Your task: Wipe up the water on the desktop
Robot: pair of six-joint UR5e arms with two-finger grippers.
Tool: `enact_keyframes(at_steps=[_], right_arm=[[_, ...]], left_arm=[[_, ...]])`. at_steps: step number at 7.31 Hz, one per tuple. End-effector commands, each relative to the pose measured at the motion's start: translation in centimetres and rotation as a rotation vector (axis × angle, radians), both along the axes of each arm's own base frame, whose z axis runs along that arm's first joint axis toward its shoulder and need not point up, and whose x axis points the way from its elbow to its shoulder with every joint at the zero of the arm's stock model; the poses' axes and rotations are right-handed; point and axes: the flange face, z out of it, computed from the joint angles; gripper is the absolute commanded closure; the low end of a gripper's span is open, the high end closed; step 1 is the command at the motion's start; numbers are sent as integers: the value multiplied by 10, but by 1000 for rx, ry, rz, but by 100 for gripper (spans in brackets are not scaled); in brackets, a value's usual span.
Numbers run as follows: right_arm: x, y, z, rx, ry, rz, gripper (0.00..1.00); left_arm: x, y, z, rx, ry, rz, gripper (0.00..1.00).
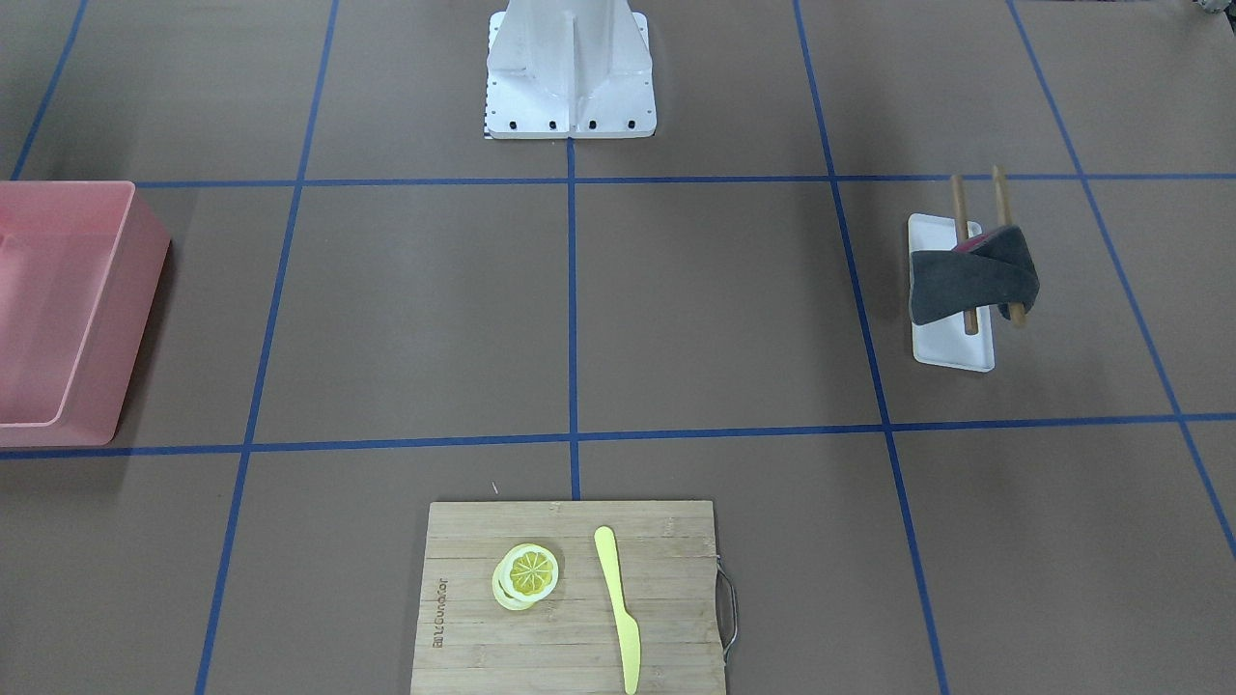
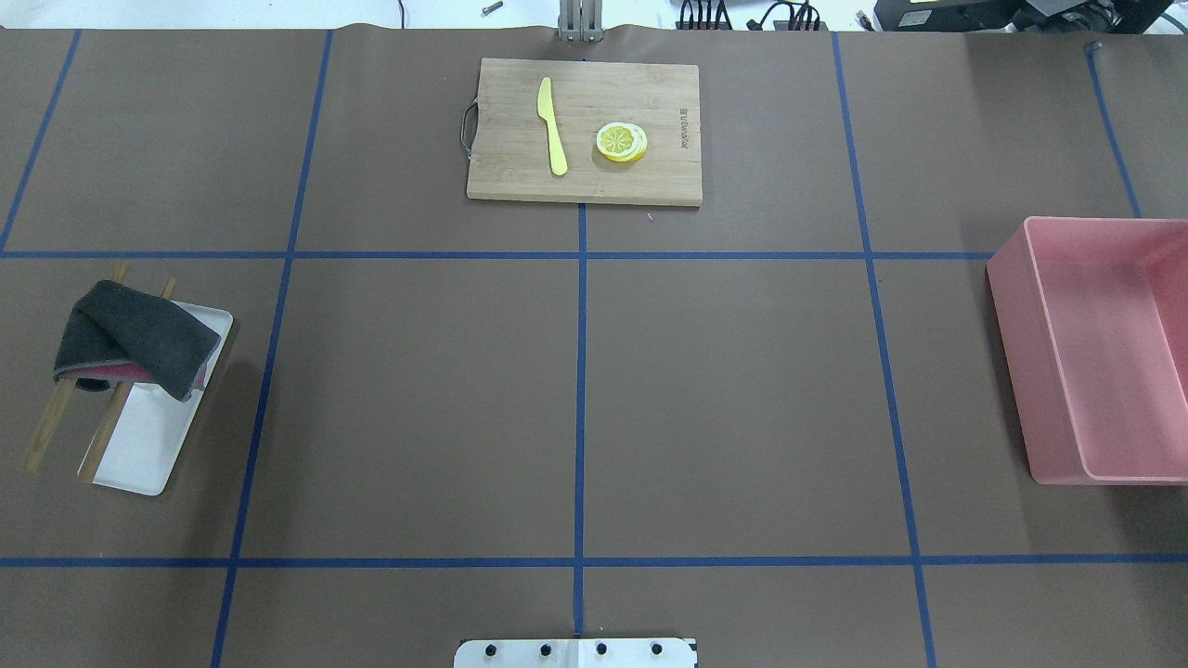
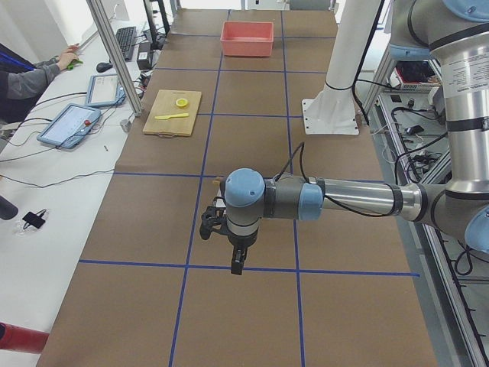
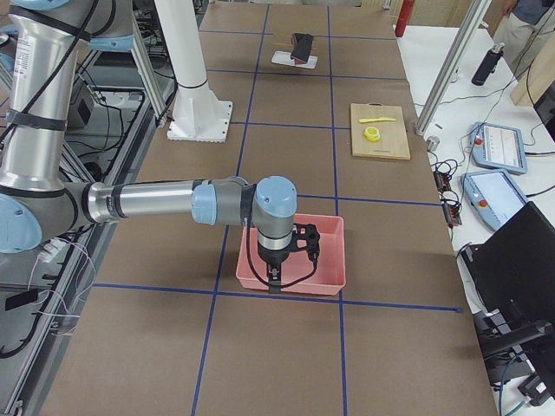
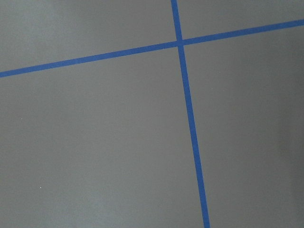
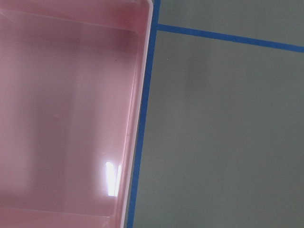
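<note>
Black left tool (image 3: 238,264) hangs above the brown counter (image 2: 724,399) toward its left end; whether its jaws are open or closed I cannot tell. Right tool (image 4: 274,279) hangs over the edge of the pink bin (image 4: 329,251) at the right end, its state also unclear. A grey cloth (image 2: 130,339) is draped on wooden rods (image 2: 42,436) over a white tray (image 2: 148,455) at the left edge. A cutting board (image 2: 520,176) lies at the far edge.

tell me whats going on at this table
Nothing is being handled yet. The left gripper hangs over the desktop, the right gripper over the pink bin's edge; whether they are open cannot be told. The dark cloth is draped on its wooden rack above a white tray, untouched. No water patch is visible.
</note>
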Motion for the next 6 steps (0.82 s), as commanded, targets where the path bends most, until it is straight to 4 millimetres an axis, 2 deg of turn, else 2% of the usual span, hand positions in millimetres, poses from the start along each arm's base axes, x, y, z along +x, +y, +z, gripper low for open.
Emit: enact_keyframes(at_steps=[1, 4, 5, 6], right_arm=[[0, 0, 0, 0, 0, 0, 0], [0, -3, -14, 31, -1, 0, 0], [0, -8, -19, 42, 1, 1, 0], [-1, -15, -38, 75, -9, 9, 0]], left_arm=[[1, -1, -2, 4, 1, 1, 1], [1, -2, -5, 18, 0, 1, 1], [1, -4, -12, 33, -1, 1, 1], [0, -11, -29, 69, -2, 0, 1]])
